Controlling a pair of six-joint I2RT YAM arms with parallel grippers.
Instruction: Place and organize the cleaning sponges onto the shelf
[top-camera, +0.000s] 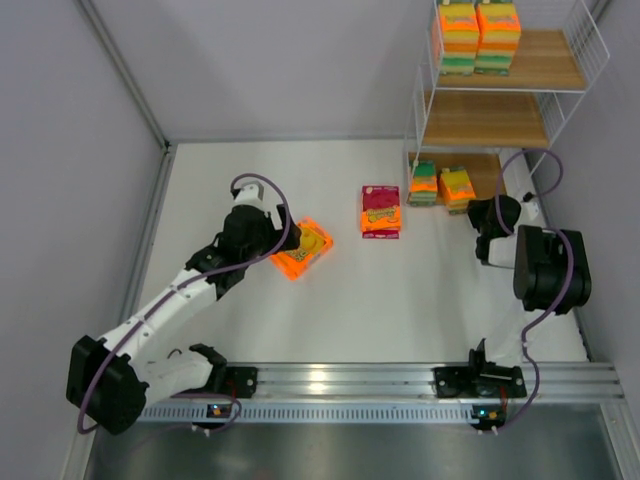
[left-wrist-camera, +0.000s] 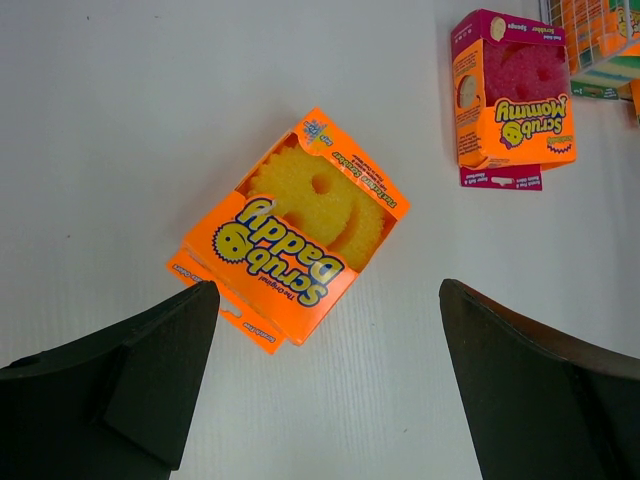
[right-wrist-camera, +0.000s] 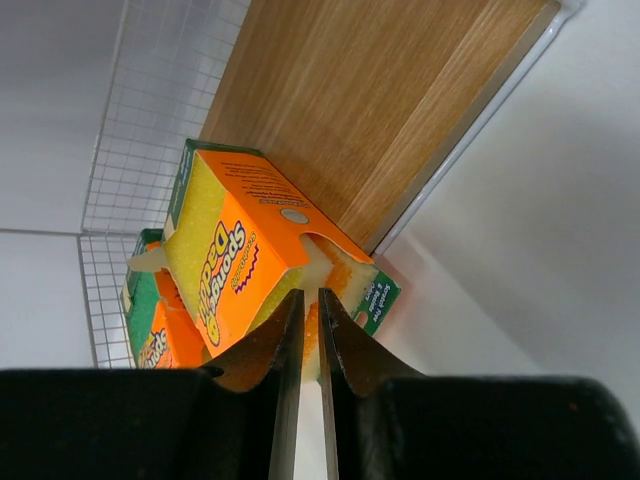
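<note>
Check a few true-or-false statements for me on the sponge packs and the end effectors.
1. The left end effector is open and holds nothing. True.
2. The right end effector grips a pack. False: its jaws are shut with nothing between them.
3. The magenta pack sits on the shelf. False: it lies on the table.
4. The shelf's middle board holds no packs. True.

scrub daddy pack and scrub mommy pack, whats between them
Only bare table separates the Scrub Daddy pack from the Scrub Mommy pack, in the top and left wrist views.
</note>
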